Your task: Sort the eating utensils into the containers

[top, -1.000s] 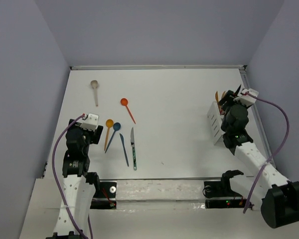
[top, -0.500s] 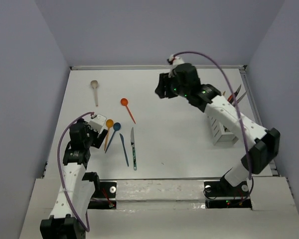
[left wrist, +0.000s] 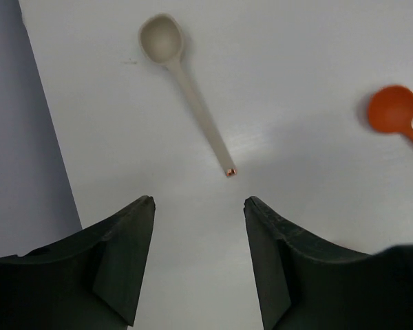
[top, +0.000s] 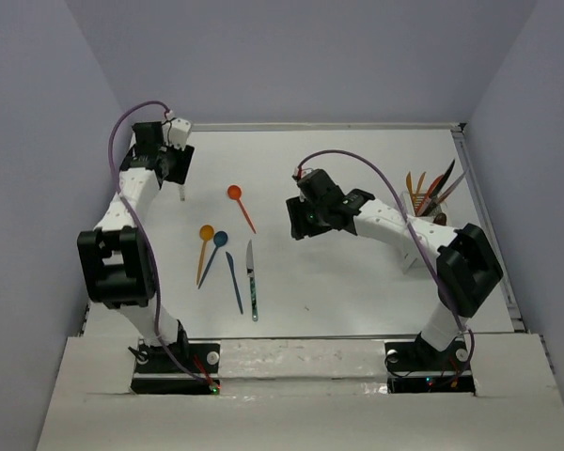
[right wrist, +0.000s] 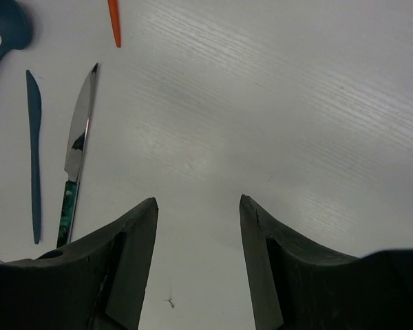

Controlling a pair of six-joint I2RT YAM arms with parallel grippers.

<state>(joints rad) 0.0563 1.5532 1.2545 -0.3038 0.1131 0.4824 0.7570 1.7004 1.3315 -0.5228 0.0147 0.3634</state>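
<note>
While the left gripper hangs with its jaws apart just short of the beige spoon near the far left corner, it should probably come down across the thin handle. Closing gently there would keep the spoon from skidding. The right gripper, also spread and empty, hovers mid-bench beside the silver knife.

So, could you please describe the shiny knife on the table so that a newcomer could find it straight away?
Look left of the middle of the white table, towards its front edge. The knife lies there with its tip pointing away from the arms, just right of an all-blue knife. It alone has a mirror-like silver blade and a mottled teal handle.
</note>
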